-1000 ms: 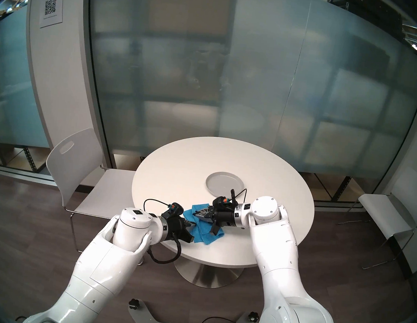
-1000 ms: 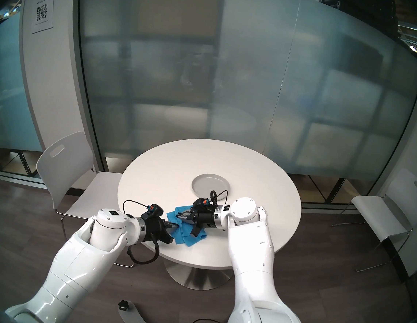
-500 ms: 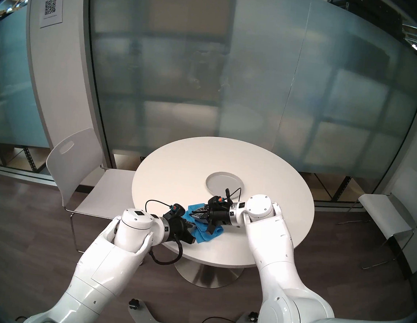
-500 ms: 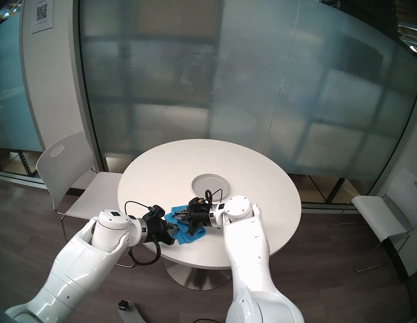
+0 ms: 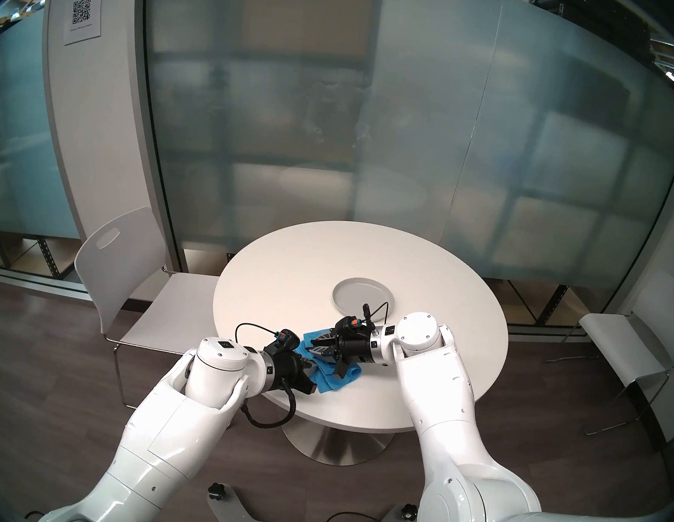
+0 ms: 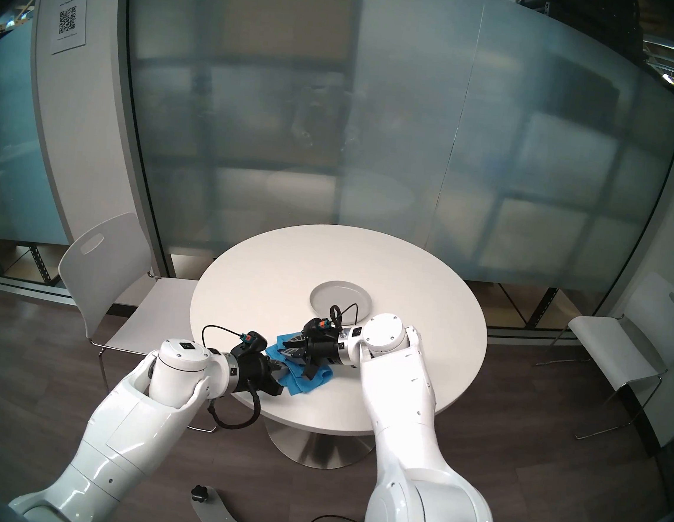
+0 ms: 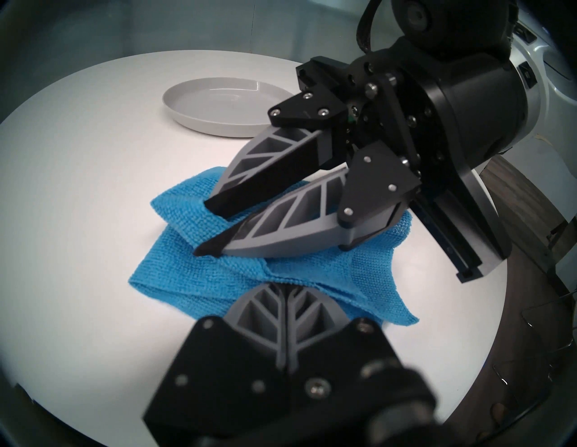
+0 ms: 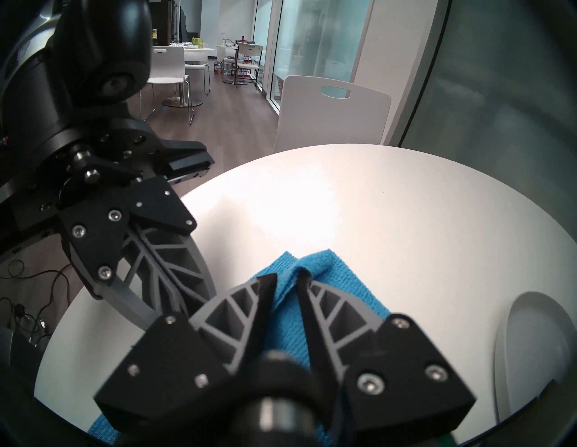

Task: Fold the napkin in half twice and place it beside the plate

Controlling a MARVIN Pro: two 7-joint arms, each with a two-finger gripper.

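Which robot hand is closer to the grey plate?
Right. The right gripper sits over the napkin just in front of the plate; the left gripper is farther, at the napkin's near edge.

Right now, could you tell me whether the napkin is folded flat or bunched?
Bunched: the napkin lies in uneven, rumpled layers with a raised ridge.

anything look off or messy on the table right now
Yes: the napkin lies bunched and askew near the table's front edge, with a ridge standing up between the right gripper's parted fingers, not a flat fold. The plate sits bare and looks normal.
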